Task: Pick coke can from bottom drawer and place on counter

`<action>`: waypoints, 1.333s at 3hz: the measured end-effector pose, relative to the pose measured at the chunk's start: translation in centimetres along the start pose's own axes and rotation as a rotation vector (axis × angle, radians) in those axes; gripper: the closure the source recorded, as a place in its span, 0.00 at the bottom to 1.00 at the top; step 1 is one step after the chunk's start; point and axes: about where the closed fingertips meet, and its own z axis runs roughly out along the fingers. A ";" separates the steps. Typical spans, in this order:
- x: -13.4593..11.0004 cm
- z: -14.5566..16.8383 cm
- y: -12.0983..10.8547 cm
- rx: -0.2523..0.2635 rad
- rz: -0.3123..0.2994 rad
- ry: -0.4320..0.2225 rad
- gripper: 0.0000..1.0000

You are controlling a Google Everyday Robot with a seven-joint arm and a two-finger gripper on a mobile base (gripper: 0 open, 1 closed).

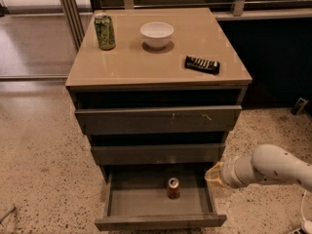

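Observation:
The coke can (pixel 173 188) is a small red-orange can with a silver top. It stands upright near the middle of the bottom drawer (pixel 161 221), which is pulled open. The counter (pixel 146 65) is the glossy tan top of the grey cabinet. My white arm comes in from the right, and its gripper (pixel 213 173) sits at the drawer's right wall, right of the can and apart from it.
On the counter stand a green patterned can (pixel 104 31) at the back left, a white bowl (pixel 156 34) in the middle back, and a black snack bar (pixel 202 64) at the right. The two upper drawers are nearly shut. Speckled floor surrounds the cabinet.

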 end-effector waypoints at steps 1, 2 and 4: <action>3.9 5.0 -1.7 -0.001 -0.002 -0.046 1.00; 8.0 9.8 -3.8 -0.036 0.047 -0.092 1.00; 10.1 12.8 -5.2 -0.029 0.094 -0.118 1.00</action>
